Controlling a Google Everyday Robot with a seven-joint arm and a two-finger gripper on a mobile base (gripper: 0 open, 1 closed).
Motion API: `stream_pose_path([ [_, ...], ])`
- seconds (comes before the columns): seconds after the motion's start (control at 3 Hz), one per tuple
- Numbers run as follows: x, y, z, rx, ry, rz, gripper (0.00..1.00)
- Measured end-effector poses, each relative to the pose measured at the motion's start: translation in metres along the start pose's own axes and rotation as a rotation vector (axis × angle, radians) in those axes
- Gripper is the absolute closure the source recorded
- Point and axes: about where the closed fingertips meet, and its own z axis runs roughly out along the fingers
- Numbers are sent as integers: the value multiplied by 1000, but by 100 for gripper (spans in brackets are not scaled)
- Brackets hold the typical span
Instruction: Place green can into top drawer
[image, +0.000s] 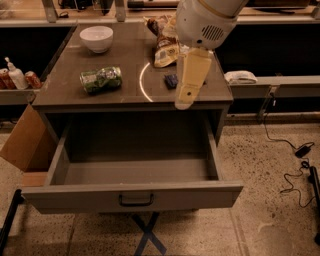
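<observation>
The green can (101, 79) lies on its side on the left part of the cabinet top (125, 95), in front of a white bowl. The top drawer (65, 165) is pulled out wide below the top and its inside is bare. A dark pull handle (136, 200) sits at the centre of its flat front. My gripper (189, 82) hangs from the white arm over the right part of the cabinet top, pointing down, well to the right of the can and above the drawer's back right corner. It holds nothing that I can see.
A white bowl (96, 38), a snack bag (164, 42) and a small dark blue packet (171, 80) are on the top. A cardboard box (25, 145) leans at the drawer's left. Red cans (32, 79) and a bottle (15, 75) stand on the left shelf. Cables (295, 160) lie on the floor to the right.
</observation>
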Motion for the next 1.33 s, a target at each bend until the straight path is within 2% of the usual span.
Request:
stream_pose_path([
  [0.67, 25, -21, 66, -35, -102, 15, 0],
  [1.0, 25, -22, 68, -33, -107, 15, 0],
  [1.33, 14, -44, 92, -31, -159, 1, 0],
])
